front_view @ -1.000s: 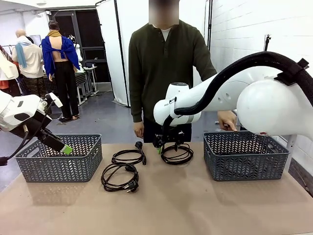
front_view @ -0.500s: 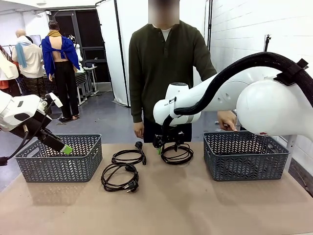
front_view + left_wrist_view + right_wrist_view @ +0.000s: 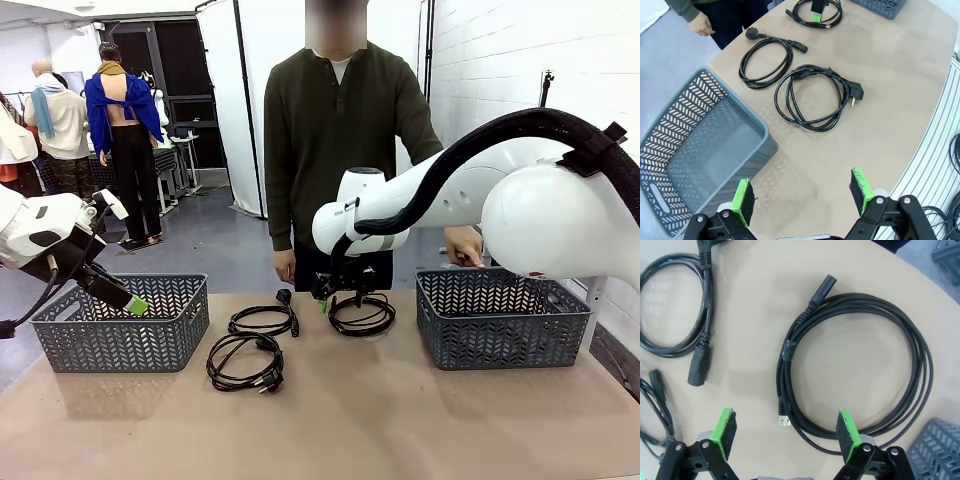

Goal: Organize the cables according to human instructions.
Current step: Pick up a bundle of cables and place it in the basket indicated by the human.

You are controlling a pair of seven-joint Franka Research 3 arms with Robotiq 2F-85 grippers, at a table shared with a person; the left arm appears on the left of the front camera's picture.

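Surface: near half bare, open passage side to side. Left grey basket and right grey basket: wall off both far corners. Coiled cables: strewn between baskets. Right arm: overhangs the rightmost coil.

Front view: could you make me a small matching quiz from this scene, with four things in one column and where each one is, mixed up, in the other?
Things:
1. left pincer
2. right pincer
3. cable with the angled plug
4. right-hand basket

Places:
A. lying on the table, the cable nearest the robot's side
B. open, poised right over a coiled cable
C. open, in the air by the left-hand basket
D. grey, at the table's right end

Pairs: 1-C, 2-B, 3-A, 4-D
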